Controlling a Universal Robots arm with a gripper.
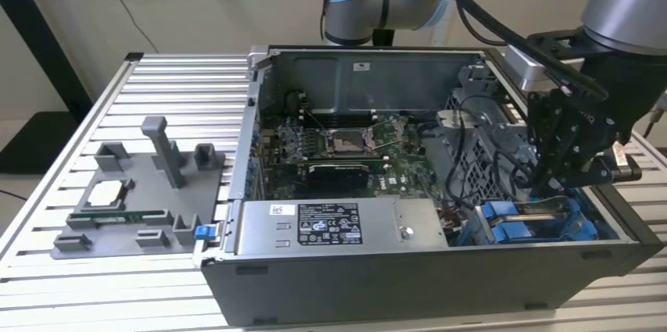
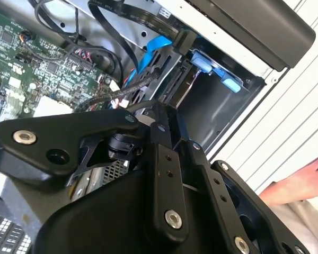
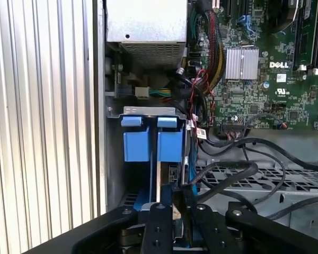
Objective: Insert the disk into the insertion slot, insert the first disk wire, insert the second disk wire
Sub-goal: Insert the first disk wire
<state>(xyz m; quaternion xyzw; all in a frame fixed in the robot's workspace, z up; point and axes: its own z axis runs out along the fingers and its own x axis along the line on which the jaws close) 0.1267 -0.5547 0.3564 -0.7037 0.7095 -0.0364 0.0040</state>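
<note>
Nearest to me is the dark grey sheet-metal wall of the open computer case, one case standing on one slatted aluminium table. At the exterior view's left sits a single grey plastic fixture tray. It carries one square silver processor chip and one slim green memory stick. Further right, inside the case, there is one silver labelled power-supply box near the front. One green motherboard lies behind it. At the exterior view's right the one black gripper hangs in the near corner over the grey metal insertion slot with its blue rails. In the first wrist view I count two bright blue tabs side by side. The blue-framed disk appears to stand edge-on in the slot, just under the gripper. Whether the grip is closed on it I cannot tell. I judge a disk wire is being plugged in. It wants a straight, square push into its socket, kept off the black cables just beside it, at least three of them. One person's hand lies outside the case.
</note>
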